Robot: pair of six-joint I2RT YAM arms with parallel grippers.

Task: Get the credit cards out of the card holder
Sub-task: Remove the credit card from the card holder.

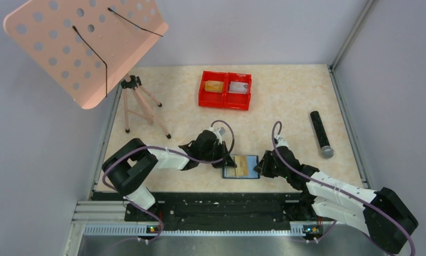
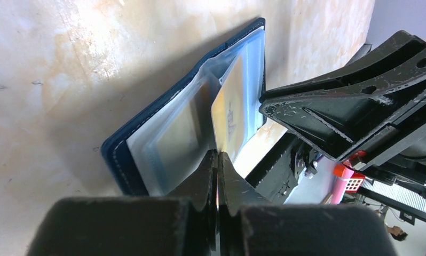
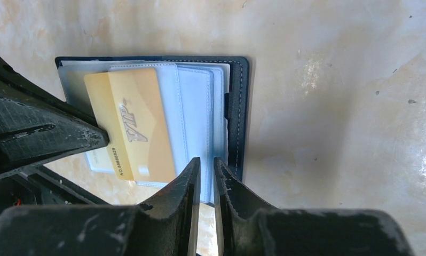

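My left pincer [image 2: 217, 156] clamps tight on the gold credit card [image 2: 229, 120]; my right pincer [image 3: 206, 162], nearly closed, grips the open card holder [image 3: 242, 106].

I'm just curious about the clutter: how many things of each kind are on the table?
Cards in view: 3
Wallet: 1
Red tray: 1
Black tube: 1
Tripod: 1
Total: 7
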